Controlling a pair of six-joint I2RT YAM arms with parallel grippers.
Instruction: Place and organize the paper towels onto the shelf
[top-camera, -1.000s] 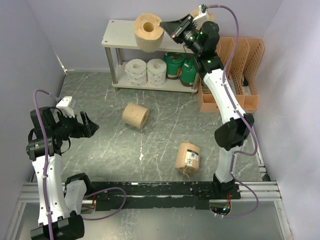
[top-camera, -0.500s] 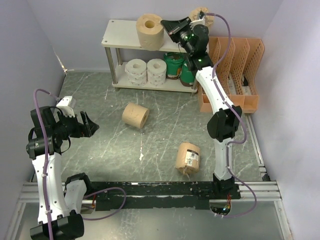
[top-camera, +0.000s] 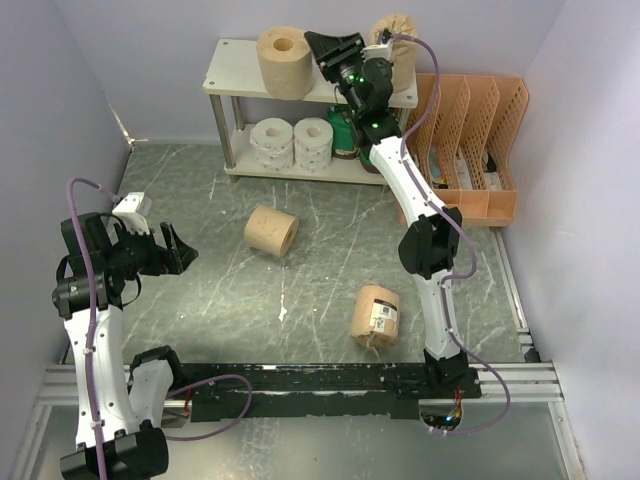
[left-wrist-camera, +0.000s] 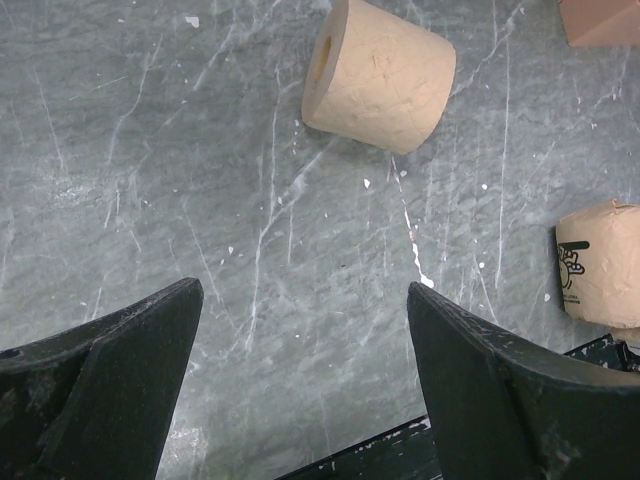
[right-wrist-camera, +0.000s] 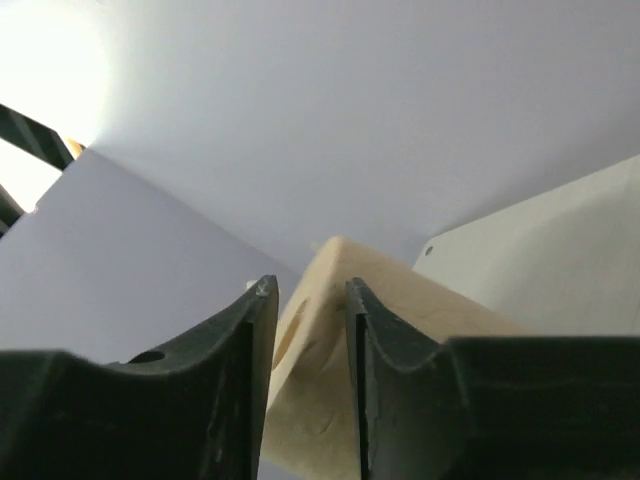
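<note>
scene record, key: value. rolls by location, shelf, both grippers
shelf: two tiers, by the far wall
top tier: bare roll upright; wrapped roll at the right end
lower tier: white rolls; green roll, partly behind the right arm
table: loose bare roll on its side; barcode roll
left gripper: open, empty, above the table
right gripper: at the upright bare roll, fingers narrowly apart; grip unclear
organizer: orange, right of the shelf
</note>
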